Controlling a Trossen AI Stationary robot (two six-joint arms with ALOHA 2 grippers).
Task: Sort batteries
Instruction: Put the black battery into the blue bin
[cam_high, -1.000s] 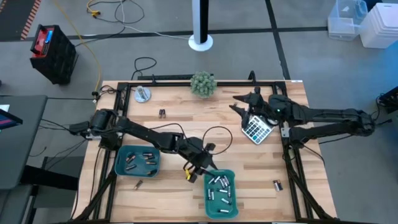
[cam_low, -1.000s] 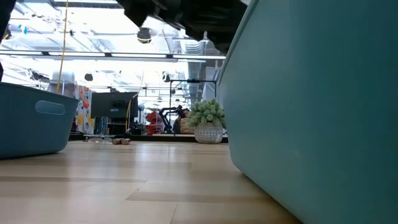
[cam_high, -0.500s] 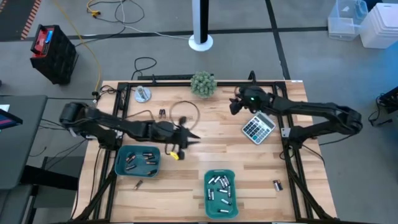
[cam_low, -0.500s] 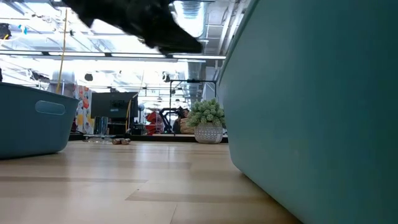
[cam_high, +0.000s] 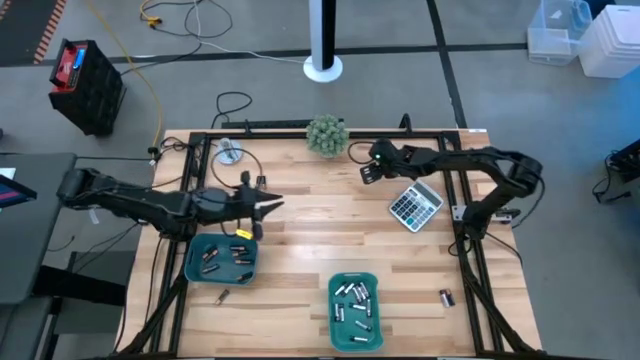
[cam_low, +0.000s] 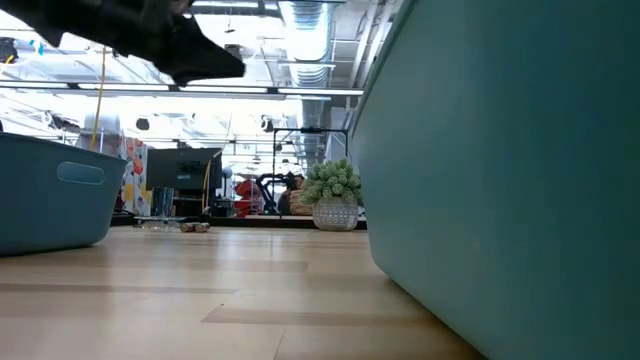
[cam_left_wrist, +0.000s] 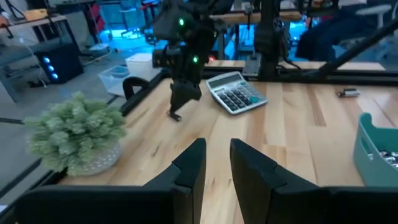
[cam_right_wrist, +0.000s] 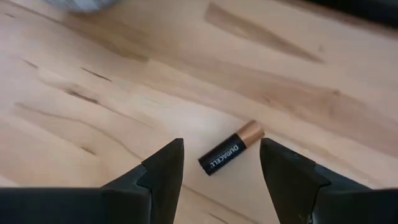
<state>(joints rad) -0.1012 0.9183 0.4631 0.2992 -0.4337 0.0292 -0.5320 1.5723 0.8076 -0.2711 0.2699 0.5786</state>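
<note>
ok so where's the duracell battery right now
In the right wrist view, the Duracell battery lies on the bare wooden table, between the open right gripper's fingers.

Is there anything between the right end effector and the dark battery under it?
No. In the right wrist view, only bare wooden table separates the open right end effector from the dark battery, which lies flat, untouched, between the fingertips.

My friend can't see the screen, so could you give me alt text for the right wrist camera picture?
The right claw hangs open just above a pale wooden table, its two dark fingers on either side of a single battery. The battery is black with a coppery end and lies flat on the wood, untouched.
</note>
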